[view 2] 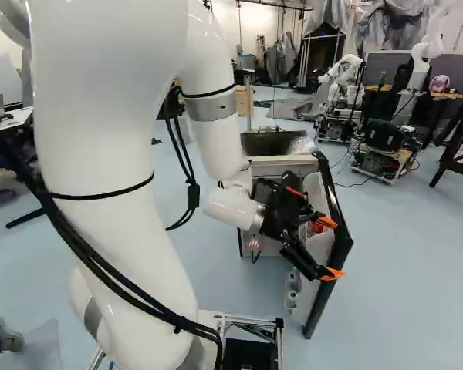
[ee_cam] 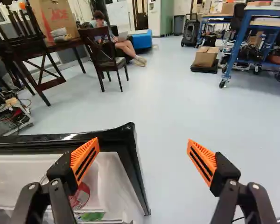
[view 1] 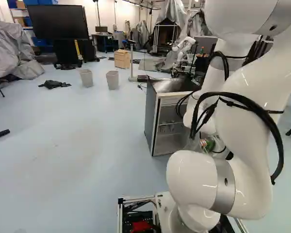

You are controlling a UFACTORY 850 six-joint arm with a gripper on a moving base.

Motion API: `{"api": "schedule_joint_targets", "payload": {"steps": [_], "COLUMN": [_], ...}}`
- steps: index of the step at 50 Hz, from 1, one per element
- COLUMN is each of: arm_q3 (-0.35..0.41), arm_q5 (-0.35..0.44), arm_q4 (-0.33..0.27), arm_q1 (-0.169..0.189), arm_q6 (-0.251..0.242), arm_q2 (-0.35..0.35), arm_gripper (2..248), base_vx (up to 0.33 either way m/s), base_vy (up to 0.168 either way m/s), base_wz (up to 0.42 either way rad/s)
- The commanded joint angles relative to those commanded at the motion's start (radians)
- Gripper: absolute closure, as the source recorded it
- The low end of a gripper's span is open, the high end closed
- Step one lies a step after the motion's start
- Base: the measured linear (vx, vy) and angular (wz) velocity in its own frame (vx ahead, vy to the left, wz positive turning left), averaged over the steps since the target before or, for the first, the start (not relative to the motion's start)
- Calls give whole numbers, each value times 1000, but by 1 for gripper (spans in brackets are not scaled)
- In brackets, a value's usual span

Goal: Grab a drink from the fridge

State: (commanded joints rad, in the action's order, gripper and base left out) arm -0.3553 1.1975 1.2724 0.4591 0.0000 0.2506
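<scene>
Orange-tipped and spread wide, the gripper holds nothing; it seems to straddle the edge of the open fridge door, perhaps to swing it wider. The red drink sits in the door shelf, whose wall guards against falls

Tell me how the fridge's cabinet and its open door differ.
The cabinet is a deep, grey-sided box; the door is a much thinner panel edged in black. The cabinet has flat shelves inside; the door has pale, moulded pockets on its inner face. Both offer places to store things.
</scene>
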Motion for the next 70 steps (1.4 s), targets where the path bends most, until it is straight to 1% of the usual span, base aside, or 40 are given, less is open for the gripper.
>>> {"api": "schedule_joint_targets", "payload": {"steps": [21, 40, 48, 56, 62, 70], "arm_q3": [-116, -217, -228, -219, -190, -140], "arm_q5": [0, 0, 0, 0, -3, -12], "arm_q4": [0, 0, 0, -10, -52, -130], "arm_q1": [94, 164, 171, 169, 160, 145], "arm_q6": [0, 0, 0, 0, 0, 0], "arm_q2": [81, 150, 157, 151, 131, 97], "arm_gripper": [3, 3, 3, 3, 3, 3], "base_vx": [0, 0, 0, 0, 0, 0], "base_vy": [0, 0, 0, 0, 0, 0], "base_wz": [0, 0, 0, 0, 0, 0]}}
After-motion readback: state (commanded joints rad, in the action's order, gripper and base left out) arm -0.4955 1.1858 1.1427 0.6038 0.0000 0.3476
